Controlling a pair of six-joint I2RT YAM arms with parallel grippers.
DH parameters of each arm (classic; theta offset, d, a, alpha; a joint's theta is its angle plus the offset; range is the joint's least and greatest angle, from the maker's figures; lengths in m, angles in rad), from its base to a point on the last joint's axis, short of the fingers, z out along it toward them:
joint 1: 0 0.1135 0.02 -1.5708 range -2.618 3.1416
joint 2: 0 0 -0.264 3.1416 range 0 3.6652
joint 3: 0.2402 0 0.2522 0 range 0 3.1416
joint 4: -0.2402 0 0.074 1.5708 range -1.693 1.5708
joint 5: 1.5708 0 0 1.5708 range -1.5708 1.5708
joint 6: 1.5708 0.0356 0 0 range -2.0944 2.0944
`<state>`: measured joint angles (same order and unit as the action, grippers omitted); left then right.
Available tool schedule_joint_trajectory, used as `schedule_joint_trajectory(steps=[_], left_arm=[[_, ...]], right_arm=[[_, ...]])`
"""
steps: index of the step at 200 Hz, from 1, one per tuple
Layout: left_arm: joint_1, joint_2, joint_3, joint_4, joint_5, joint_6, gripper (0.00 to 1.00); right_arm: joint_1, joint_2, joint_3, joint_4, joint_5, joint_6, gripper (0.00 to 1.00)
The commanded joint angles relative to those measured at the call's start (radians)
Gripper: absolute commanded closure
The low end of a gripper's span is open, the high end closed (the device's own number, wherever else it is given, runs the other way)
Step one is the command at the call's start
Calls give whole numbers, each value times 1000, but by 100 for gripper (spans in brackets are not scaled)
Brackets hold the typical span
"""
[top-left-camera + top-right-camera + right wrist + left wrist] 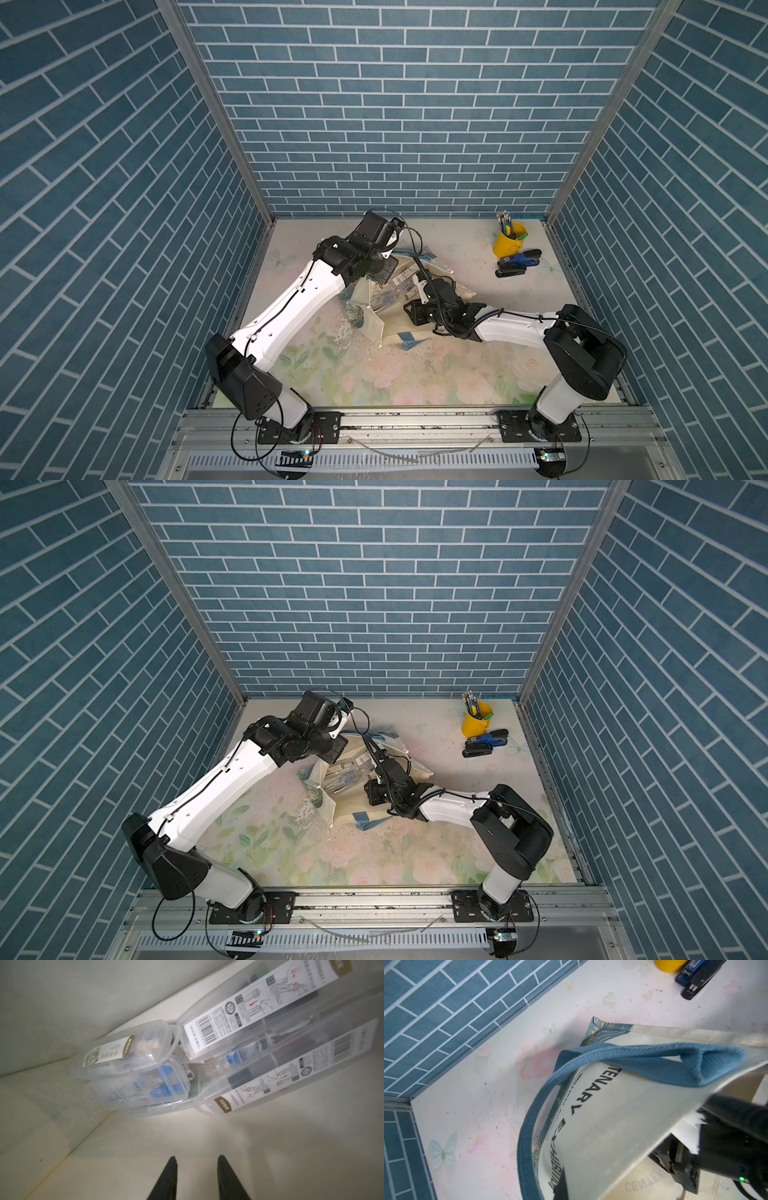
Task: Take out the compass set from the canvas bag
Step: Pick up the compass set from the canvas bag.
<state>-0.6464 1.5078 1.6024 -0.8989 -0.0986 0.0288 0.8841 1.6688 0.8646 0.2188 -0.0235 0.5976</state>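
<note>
The cream canvas bag lies in the middle of the table in both top views, its mouth held open. In the left wrist view its cloth shows dark lettering, and a blue strap handle loops over it. My left gripper is shut on the bag's rim, with one black finger on the outside of the cloth. Inside the bag lie two long clear compass set cases with barcoded labels. Beside them are smaller clear boxes. My right gripper is inside the bag, open and empty, a short way from the cases.
A yellow cup of pens stands at the back right, with a blue and a black stapler beside it. Blue brick walls close in the table on three sides. Both forearms reach over the bag.
</note>
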Motion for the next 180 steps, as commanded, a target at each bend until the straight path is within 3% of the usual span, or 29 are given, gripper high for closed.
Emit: schedule_joint_trajectory(steps=[1,69,180], left_arm=[[-1,-70,-25,107,65,-30,100],[-1,-120,-108,172,110,-39,100],[-1,-110,-131,220,130,-38,100]], right_arm=[[-5,7,14,55,22,67,64],[-13,28,44,247,5,267,56],[-49,190,178,301,-107,446,50]])
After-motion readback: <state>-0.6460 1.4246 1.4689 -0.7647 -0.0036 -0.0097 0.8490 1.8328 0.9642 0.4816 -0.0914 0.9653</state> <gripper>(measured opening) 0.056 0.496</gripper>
